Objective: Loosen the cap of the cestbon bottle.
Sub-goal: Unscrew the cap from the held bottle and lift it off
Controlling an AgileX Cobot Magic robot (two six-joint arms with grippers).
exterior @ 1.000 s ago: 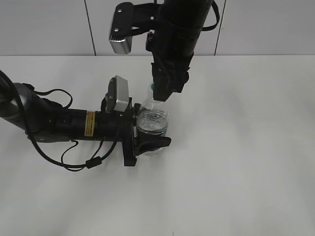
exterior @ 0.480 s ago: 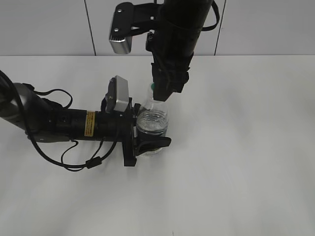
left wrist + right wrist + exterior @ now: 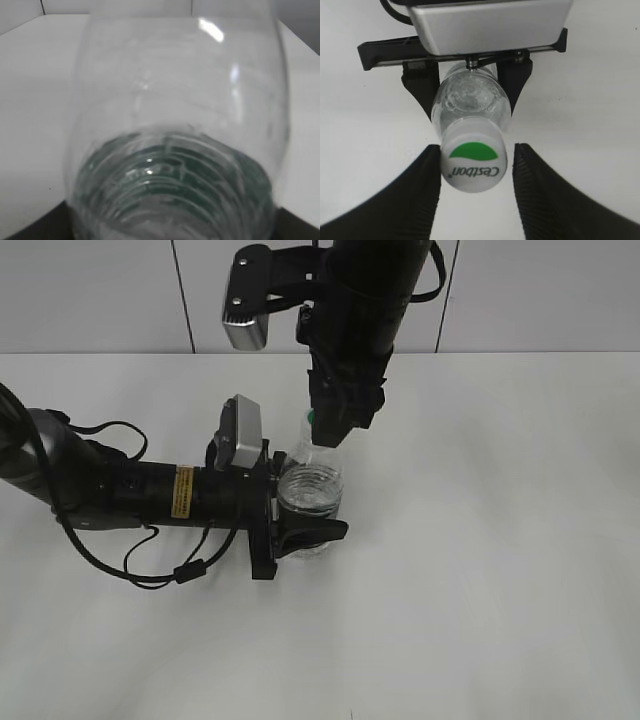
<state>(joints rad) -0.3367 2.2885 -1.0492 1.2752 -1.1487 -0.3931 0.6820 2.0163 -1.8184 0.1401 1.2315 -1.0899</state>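
Observation:
The clear ribbed cestbon bottle (image 3: 310, 490) stands on the white table, and it fills the left wrist view (image 3: 175, 125) with its ribbed part dark green low down. My left gripper (image 3: 305, 515) reaches in from the left and is shut on the bottle's body; its fingers (image 3: 419, 90) flank the bottle. The white cap (image 3: 473, 162) with a green mark sits between the fingers of my right gripper (image 3: 476, 148), which comes down from above (image 3: 330, 430). The right gripper is open: the left finger is at the cap's edge, and the right finger stands off with a gap.
The white table (image 3: 500, 540) stretches around the bottle, with a light wall behind. The left arm and its cables (image 3: 120, 490) lie across the table's left side.

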